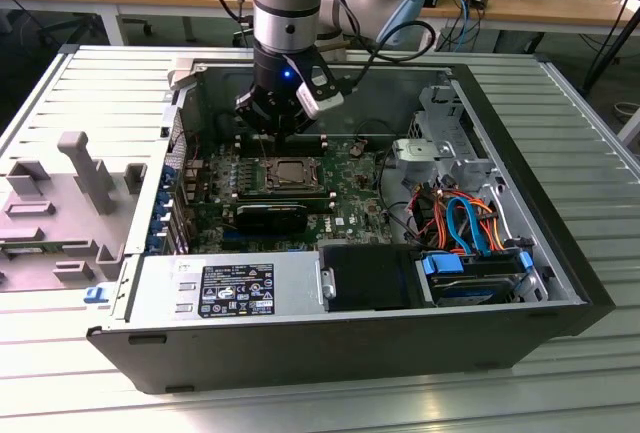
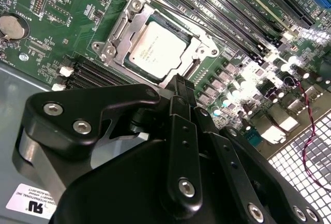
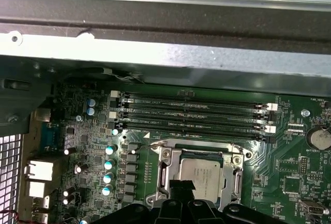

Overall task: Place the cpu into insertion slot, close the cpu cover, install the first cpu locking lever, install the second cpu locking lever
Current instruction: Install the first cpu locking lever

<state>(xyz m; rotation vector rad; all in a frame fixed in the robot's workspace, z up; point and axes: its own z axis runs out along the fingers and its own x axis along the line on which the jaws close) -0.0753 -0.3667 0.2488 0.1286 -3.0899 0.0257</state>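
Claw (image 2: pixel 178 87) was pinched shut in the second wrist view, fingers together with nothing between them, and the tip sat right at the near edge of the insertion slot (image 1: pixel 292 171). Just past the tip, the cpu (image 2: pixel 158 48) was already seated in the slot, silver top showing. The cpu cover (image 2: pixel 116 32) looked folded down flat around it, so I'd call those two steps done. The levers were the fuzzy part. A thin metal rod (image 3: pixel 196 144) ran along the far side of the socket, but I couldn't tell if either lever was hooked down, so I'd count them as left. Beyond that were the black memory slots (image 3: pixel 191 113), then the expansion slots.
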